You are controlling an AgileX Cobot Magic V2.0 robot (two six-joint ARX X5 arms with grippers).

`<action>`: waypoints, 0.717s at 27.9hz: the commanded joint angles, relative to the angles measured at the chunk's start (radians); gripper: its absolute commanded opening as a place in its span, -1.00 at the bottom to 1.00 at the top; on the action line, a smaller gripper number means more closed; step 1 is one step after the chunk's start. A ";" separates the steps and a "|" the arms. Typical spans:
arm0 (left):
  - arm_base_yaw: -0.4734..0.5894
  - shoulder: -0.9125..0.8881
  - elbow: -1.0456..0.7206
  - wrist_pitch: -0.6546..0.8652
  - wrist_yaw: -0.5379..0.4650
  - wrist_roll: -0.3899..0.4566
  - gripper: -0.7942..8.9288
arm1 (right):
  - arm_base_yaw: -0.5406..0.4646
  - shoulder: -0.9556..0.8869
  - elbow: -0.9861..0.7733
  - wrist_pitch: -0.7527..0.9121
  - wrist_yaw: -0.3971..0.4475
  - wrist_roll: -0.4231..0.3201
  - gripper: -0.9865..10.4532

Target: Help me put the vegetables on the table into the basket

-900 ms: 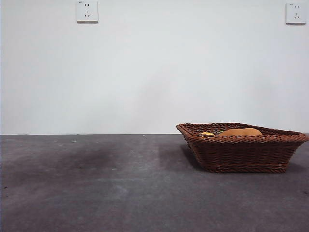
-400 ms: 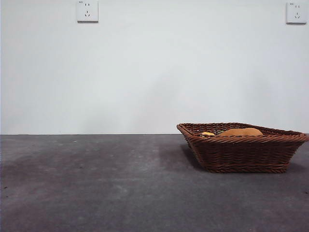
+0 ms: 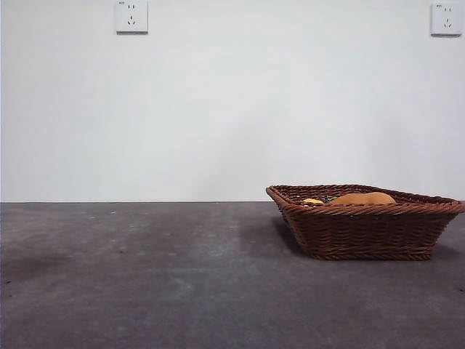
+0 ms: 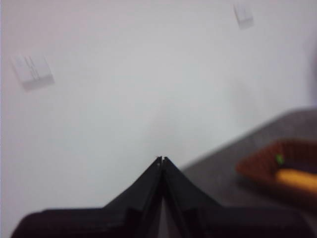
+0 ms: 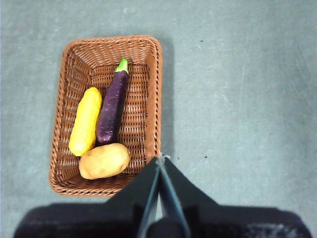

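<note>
The woven brown basket (image 3: 363, 229) stands on the dark grey table (image 3: 145, 276) at the right. In the right wrist view the basket (image 5: 153, 99) holds the orange-brown potato (image 5: 104, 160), the yellow oblong piece (image 5: 85, 120) and the dark purple eggplant (image 5: 112, 105) side by side. In the front view only the potato's top (image 3: 361, 198) and a bit of yellow (image 3: 312, 201) show over the rim. My right gripper (image 5: 161, 157) is shut and empty, high above the table beside the basket. My left gripper (image 4: 162, 159) is shut and empty, raised and facing the wall; the basket (image 4: 257, 168) shows blurred to its side.
A white wall stands behind the table with two sockets, one at the left (image 3: 131, 16) and one at the right (image 3: 445, 19). Neither arm shows in the front view.
A faint shadow on the table's left part has drifted further left and faded. The basket and vegetables have not moved.
</note>
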 commanded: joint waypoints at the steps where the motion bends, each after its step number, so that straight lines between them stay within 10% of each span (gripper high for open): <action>1: 0.018 -0.073 -0.082 0.001 -0.014 -0.006 -0.84 | 0.000 0.004 -0.004 -0.023 0.005 0.006 -0.83; 20: 0.069 -0.249 -0.201 -0.472 -0.237 -0.217 -0.84 | 0.000 0.003 -0.004 -0.022 0.005 0.006 -0.83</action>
